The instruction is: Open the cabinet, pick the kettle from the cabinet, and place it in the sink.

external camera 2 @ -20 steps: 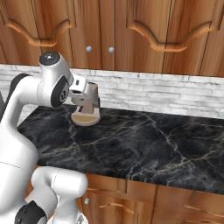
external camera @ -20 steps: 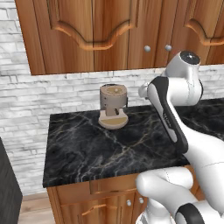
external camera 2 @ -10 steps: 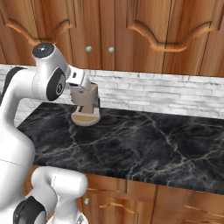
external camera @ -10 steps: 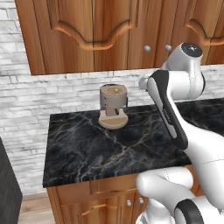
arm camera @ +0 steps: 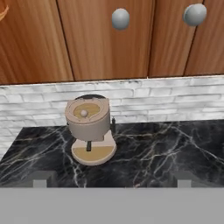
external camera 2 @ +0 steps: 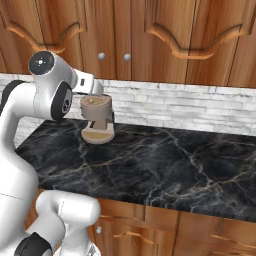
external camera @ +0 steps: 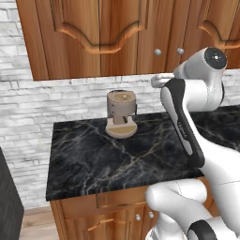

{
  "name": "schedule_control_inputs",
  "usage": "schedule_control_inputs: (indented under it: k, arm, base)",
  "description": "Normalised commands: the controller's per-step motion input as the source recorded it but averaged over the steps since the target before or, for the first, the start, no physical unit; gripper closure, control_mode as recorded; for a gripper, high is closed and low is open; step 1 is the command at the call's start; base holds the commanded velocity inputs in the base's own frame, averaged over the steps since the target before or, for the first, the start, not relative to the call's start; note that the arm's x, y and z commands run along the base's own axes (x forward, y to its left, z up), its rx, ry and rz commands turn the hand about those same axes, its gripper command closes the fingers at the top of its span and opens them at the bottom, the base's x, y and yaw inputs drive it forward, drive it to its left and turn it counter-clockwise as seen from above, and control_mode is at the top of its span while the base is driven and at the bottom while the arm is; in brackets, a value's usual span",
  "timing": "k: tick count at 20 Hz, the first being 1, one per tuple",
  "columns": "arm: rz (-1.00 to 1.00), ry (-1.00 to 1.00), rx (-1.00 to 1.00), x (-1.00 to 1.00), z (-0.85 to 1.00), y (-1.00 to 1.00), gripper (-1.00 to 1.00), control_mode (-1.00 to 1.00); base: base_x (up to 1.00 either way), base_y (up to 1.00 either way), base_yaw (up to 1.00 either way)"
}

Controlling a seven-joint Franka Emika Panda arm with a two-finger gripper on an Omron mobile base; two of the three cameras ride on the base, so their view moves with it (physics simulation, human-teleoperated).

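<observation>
The wide upper wall cabinet of reddish-brown wood (external camera: 117,37), with arched raised-panel doors, hangs fully closed above the black gold-veined marble counter (external camera: 98,159), so the task looks to be in its first step: bringing the tool up to a door knob. In the hand view the two small dark finger tips sit far apart at the bottom corners, so the tool (arm camera: 112,183) is spread wide and holds nothing. That view looks at the lower edge of the cabinet doors, where two small round silver knobs (arm camera: 120,19) sit side by side on either side of the seam between two doors, above the white brick backsplash (arm camera: 166,96). Below them a tan cylindrical coffee machine (arm camera: 89,129) stands upright on the counter, apart from the tool. The kettle is presumably behind the closed doors; it cannot be confirmed from these pictures. The next move likely calls for raising the hand to knob height, centring one knob between the fingers, closing on it and pulling the door outward along its swing. The left base view shows the left end of the counter and the base cabinet fronts (external camera: 112,218) beneath it, which the hand view cuts off; the right base view shows the long run of counter to the right and further arched doors above it. The hand view gives the closest look at the knobs.
</observation>
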Motion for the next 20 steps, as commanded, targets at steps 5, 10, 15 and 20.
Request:
schedule_control_inputs:
  k: [5,10,15,20]
  arm:
    - [0.00,-0.06,0.00,0.00,0.25,-0.03,-1.00,-1.00]
    - [0.00,0.00,0.00,0.04,0.29,-0.07,-1.00,-1.00]
    - [-0.01,0.00,0.00,0.12,0.22,-0.07,-1.00,-1.00]
    - [-0.03,-0.03,0.00,0.19,0.14,-0.03,-1.00,-1.00]
  base:
    - [0.00,0.00,0.00]
    - [0.00,0.00,0.00]
    - [0.00,0.00,0.00]
    - [0.00,0.00,0.00]
